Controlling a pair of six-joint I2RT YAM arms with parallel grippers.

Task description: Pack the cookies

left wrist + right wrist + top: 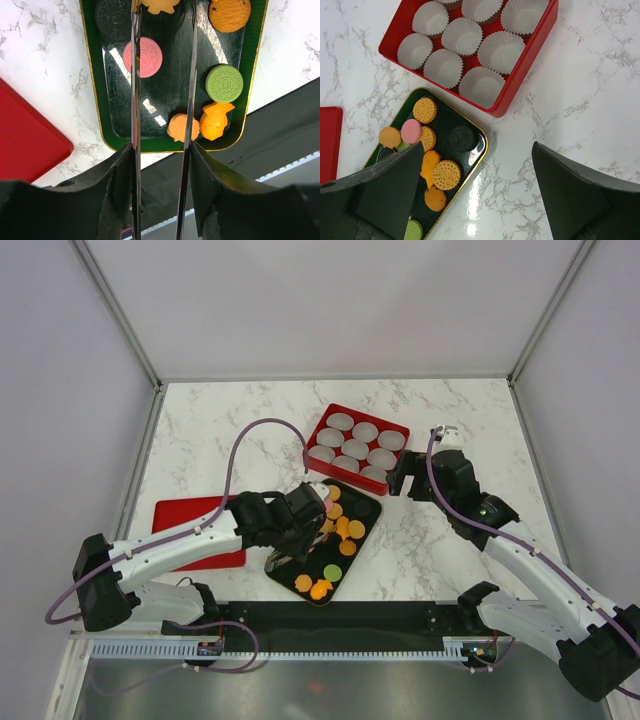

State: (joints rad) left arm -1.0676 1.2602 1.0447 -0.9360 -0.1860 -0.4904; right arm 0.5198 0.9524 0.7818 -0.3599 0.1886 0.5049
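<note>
Cookies (345, 530), mostly orange with some pink, green and dark, lie on a black gold-rimmed tray (170, 146). My left gripper (322, 504) hovers over the tray's far half. Its thin metal fingers (135, 100) stand a cookie's width apart, and their tips run off the top of the left wrist view. A pink cookie (411, 131) sits near the tray's far end, among the other cookies, not held. Another pink cookie (145, 56) lies flat on the tray below. My right gripper (477, 155) hangs open over bare marble beside the tray, holding nothing.
A red box (520, 80) with several white paper cups (462, 36) stands just beyond the tray. A flat red lid (190, 515) lies left of the tray. A black rail (340, 620) runs along the near table edge. Walls enclose the table.
</note>
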